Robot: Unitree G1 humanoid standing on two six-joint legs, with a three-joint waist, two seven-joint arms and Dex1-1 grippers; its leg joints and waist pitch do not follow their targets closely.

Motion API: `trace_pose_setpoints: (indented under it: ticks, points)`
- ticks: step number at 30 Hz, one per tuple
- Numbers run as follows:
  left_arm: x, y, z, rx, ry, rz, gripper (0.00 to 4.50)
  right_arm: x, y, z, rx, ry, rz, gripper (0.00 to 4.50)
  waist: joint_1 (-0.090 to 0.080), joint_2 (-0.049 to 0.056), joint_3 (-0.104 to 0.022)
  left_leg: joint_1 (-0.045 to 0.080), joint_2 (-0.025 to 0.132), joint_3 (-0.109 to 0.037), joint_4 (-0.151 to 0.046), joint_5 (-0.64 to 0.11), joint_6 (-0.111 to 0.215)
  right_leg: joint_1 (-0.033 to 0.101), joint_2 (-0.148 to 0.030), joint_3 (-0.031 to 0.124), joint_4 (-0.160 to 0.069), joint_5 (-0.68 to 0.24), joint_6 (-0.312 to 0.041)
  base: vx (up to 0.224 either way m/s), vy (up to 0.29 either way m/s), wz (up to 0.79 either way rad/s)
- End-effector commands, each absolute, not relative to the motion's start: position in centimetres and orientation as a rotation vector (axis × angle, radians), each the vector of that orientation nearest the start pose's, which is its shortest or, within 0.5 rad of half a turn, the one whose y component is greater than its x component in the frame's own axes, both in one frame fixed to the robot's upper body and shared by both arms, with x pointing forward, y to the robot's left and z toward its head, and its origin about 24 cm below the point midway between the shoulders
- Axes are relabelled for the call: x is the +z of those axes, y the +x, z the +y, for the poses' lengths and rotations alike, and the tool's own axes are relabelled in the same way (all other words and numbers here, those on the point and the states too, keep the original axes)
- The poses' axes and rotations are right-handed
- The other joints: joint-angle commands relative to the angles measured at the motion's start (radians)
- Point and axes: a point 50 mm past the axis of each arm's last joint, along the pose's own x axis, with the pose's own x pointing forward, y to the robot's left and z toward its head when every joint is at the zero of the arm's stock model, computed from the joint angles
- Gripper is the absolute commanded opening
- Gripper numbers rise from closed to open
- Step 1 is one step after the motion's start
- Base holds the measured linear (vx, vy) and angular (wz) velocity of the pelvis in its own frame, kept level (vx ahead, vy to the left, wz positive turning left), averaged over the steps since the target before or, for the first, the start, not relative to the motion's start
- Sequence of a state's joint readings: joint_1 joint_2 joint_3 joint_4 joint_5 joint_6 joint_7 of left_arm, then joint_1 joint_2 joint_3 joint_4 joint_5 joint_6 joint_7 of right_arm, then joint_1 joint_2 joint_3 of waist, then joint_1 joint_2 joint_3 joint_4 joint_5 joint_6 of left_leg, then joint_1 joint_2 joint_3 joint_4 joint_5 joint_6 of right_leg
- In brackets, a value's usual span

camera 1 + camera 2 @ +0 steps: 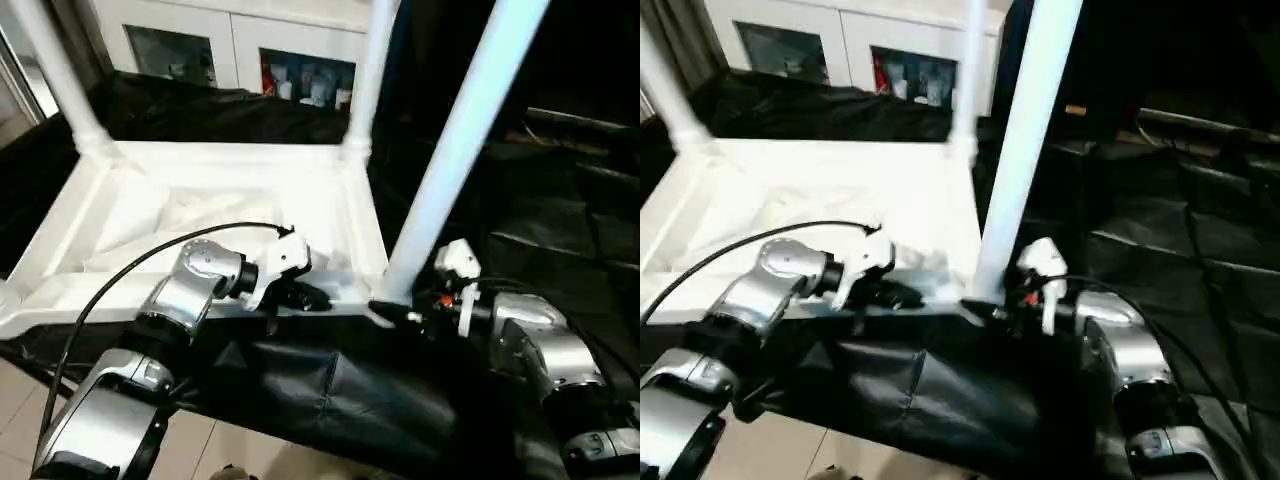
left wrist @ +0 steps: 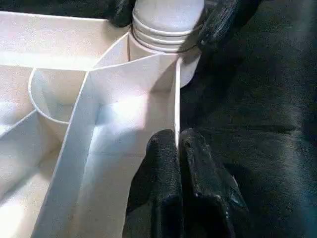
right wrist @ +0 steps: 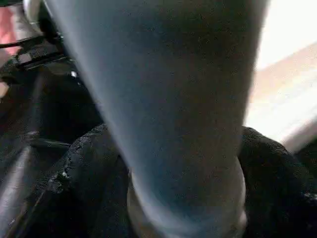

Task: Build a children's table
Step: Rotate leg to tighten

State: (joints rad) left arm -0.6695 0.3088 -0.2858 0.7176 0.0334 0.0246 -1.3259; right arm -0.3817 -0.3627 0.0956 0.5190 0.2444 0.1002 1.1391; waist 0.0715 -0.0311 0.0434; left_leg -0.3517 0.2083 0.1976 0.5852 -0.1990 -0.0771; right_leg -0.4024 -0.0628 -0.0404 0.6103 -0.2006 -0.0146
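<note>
White tabletop [image 1: 200, 215] inverted, leg [image 1: 455, 140] upright between right claw's [image 3: 163, 188] spread fingers, left claw [image 2: 177, 148] together on rim.

Dim, glaring white plastic, blurred close-ups

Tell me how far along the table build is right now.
Four legs stand in the upturned top: two far ones, the near left one and the near right leg. The left hand pinches the top's near rim; the right hand straddles that leg's base. The near left corner just shows its leg's base.
</note>
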Motion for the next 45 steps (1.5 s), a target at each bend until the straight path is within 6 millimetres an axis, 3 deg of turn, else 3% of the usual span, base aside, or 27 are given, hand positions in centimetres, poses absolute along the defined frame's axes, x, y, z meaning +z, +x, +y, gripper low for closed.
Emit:
trace_pose_setpoints:
  ticks: [1,10,15,17,18,19,21,22,24,26,27,28,31,32,35,38,45]
  points:
    - [4.9,31.5,11.4,-1.513,0.357,0.455,0.00,3.2,28.8,-16.5,1.160,0.012,0.310,3.51,0.006,-0.006,-0.051,0.004,0.033,-0.009,-0.065,-0.149,0.067,0.049,-0.074,0.040,-0.066,-0.104,-0.252,0.000,0.000,0.00]
    - [4.8,32.3,11.1,-1.399,0.385,0.426,0.00,2.5,28.6,-15.9,1.120,0.024,0.333,2.78,0.015,-0.009,-0.052,0.003,0.030,-0.009,-0.064,-0.133,0.066,0.051,-0.074,0.040,-0.065,-0.097,-0.240,0.000,0.000,0.00]
    - [4.7,33.5,10.4,-1.245,0.396,0.399,0.00,1.2,29.3,-15.6,0.937,0.013,0.356,2.67,0.011,-0.008,-0.046,0.013,0.029,-0.011,-0.070,-0.198,0.035,0.040,-0.076,0.043,-0.084,-0.245,-0.202,0.000,0.000,0.00]
    - [4.7,34.0,9.9,-1.175,0.398,0.390,0.00,0.6,29.9,-15.5,0.818,0.005,0.365,2.66,0.007,-0.009,-0.044,0.010,0.027,-0.016,-0.074,-0.219,0.016,0.040,-0.078,0.042,-0.091,-0.324,-0.173,0.000,0.000,0.00]
    - [4.7,34.0,9.9,-1.175,0.398,0.390,0.00,0.6,29.9,-15.5,0.818,0.005,0.365,2.66,0.007,-0.010,-0.045,0.012,0.026,-0.015,-0.073,-0.220,0.013,0.039,-0.077,0.042,-0.092,-0.332,-0.167,0.000,0.000,0.00]
    - [4.8,34.5,9.3,-1.122,0.398,0.382,0.00,0.2,30.3,-15.5,0.712,0.026,0.377,2.65,0.006,-0.010,-0.044,0.011,0.027,-0.016,-0.074,-0.220,0.012,0.038,-0.078,0.043,-0.093,-0.334,-0.162,0.000,0.000,0.00]
    - [4.9,35.2,7.8,-1.023,0.389,0.367,0.00,-0.4,31.2,-15.1,0.511,0.081,0.402,2.65,0.003,-0.003,-0.045,0.012,0.026,-0.017,-0.076,-0.219,0.001,0.036,-0.076,0.043,-0.091,-0.322,-0.165,0.000,0.000,0.00]
    - [4.9,35.3,7.3,-1.009,0.388,0.361,0.00,-0.4,31.5,-14.9,0.466,0.092,0.406,2.65,0.002,-0.005,-0.047,0.013,0.025,-0.016,-0.075,-0.217,-0.003,0.035,-0.075,0.043,-0.092,-0.314,-0.165,0.000,0.000,0.00]
    - [5.0,35.3,6.7,-1.002,0.387,0.354,0.00,-0.5,31.8,-14.6,0.425,0.109,0.405,2.65,0.003,-0.005,-0.047,0.013,0.025,-0.017,-0.075,-0.215,-0.006,0.038,-0.075,0.042,-0.090,-0.293,-0.170,0.000,0.000,0.00]
    - [5.0,35.1,5.7,-1.020,0.385,0.343,0.00,-0.5,32.1,-14.1,0.375,0.115,0.405,2.65,0.006,-0.007,-0.051,0.009,0.023,-0.014,-0.071,-0.179,0.013,0.043,-0.076,0.043,-0.084,-0.214,-0.179,0.000,0.000,0.00]
    - [5.0,35.1,5.7,-1.020,0.385,0.343,0.00,-0.5,32.1,-14.1,0.375,0.115,0.405,2.65,0.007,0.000,-0.051,0.007,0.023,-0.014,-0.071,-0.171,0.014,0.043,-0.077,0.045,-0.082,-0.199,-0.184,0.000,0.000,0.00]
    - [4.9,34.8,4.9,-1.062,0.392,0.338,0.00,-0.3,32.5,-13.4,0.360,0.108,0.403,2.65,0.004,-0.004,-0.054,0.004,0.022,-0.014,-0.069,-0.150,0.018,0.047,-0.074,0.043,-0.077,-0.160,-0.189,0.000,0.000,0.00]
    - [4.7,34.4,4.4,-1.107,0.393,0.340,0.00,0.2,32.9,-12.5,0.388,0.086,0.368,2.65,0.004,-0.002,-0.055,0.004,0.022,-0.013,-0.068,-0.138,0.028,0.049,-0.074,0.042,-0.072,-0.113,-0.205,0.000,0.000,0.00]
    - [4.7,34.5,4.6,-1.111,0.396,0.344,0.00,0.5,33.0,-12.3,0.409,0.074,0.347,3.21,0.003,0.001,-0.055,0.004,0.023,-0.013,-0.068,-0.143,0.030,0.049,-0.074,0.042,-0.072,-0.103,-0.210,0.000,0.000,0.00]
    - [4.6,34.5,5.2,-1.118,0.407,0.352,0.00,0.8,33.0,-12.6,0.438,0.090,0.331,3.35,-0.001,0.001,-0.052,0.007,0.022,-0.012,-0.069,-0.173,0.031,0.047,-0.073,0.042,-0.077,-0.135,-0.213,0.000,0.000,0.00]
    - [4.6,34.5,5.6,-1.133,0.409,0.353,0.00,1.0,33.0,-12.9,0.467,0.095,0.318,3.78,-0.002,-0.003,-0.051,0.007,0.024,-0.014,-0.071,-0.192,0.033,0.048,-0.075,0.042,-0.081,-0.174,-0.206,0.000,0.000,0.00]
    - [4.6,33.8,8.0,-1.268,0.384,0.382,0.00,2.5,31.3,-14.5,0.845,0.077,0.263,3.78,-0.003,-0.007,-0.052,-0.002,0.025,-0.013,-0.065,-0.146,0.083,0.057,-0.076,0.041,-0.072,-0.092,-0.228,0.000,0.000,0.00]
